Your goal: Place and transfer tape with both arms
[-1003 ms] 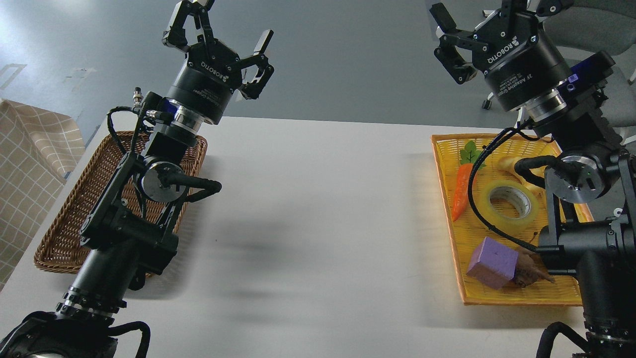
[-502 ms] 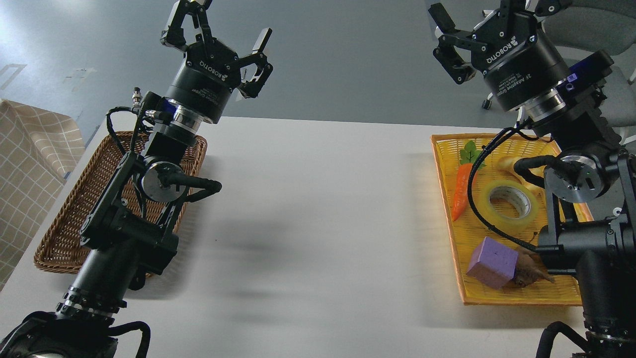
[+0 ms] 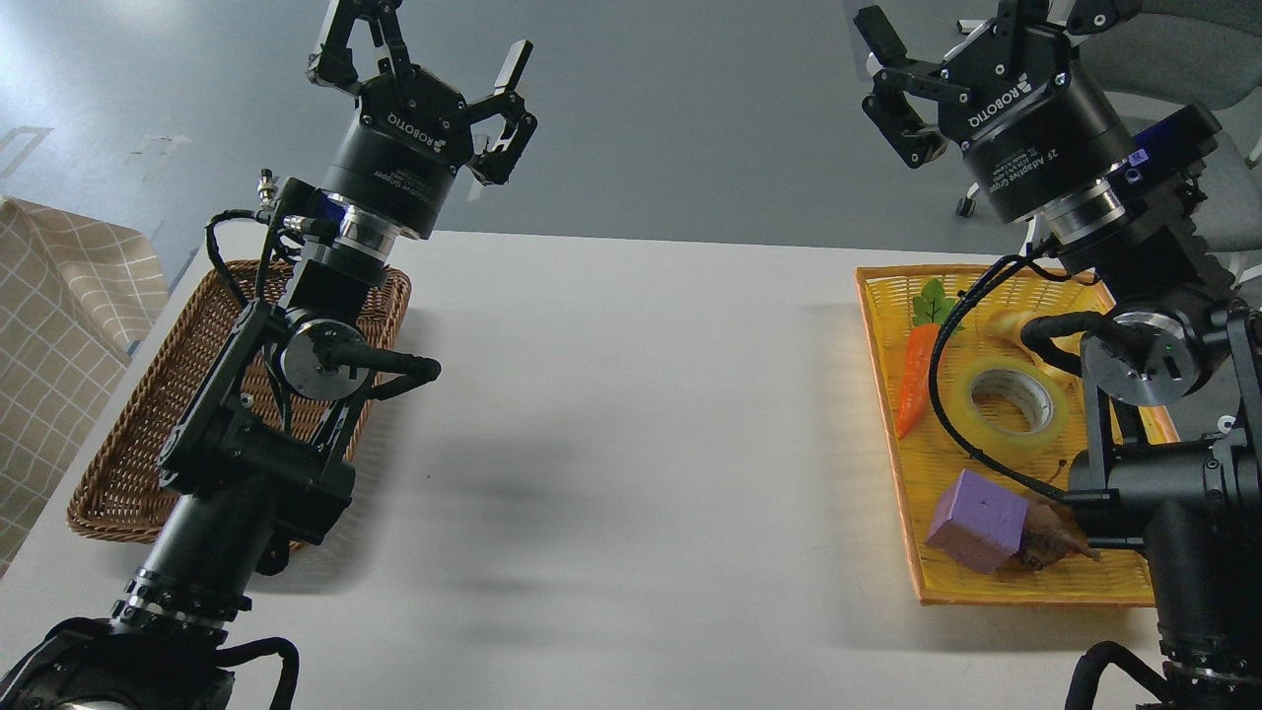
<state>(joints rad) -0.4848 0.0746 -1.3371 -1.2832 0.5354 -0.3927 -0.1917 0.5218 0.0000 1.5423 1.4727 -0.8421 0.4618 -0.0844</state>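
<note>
Two baskets sit at opposite edges of the white table (image 3: 631, 444). Along the left edge lies a brown wicker basket (image 3: 128, 434), with the left arm (image 3: 256, 434) rising over it; its left gripper (image 3: 419, 49) is raised beyond the far edge, fingers spread apart and holding nothing. Along the right edge lies a yellow tray (image 3: 946, 582). In it, from the left, are a carrot (image 3: 917, 380), then the tape (image 3: 1011, 399) lying flat near the tray's middle, untouched, with a purple block (image 3: 976, 521) toward the near left corner. The right arm (image 3: 1163, 394) crosses above the tray; its right gripper (image 3: 927, 69) is lifted past the far right corner, fingers parted and empty.
</note>
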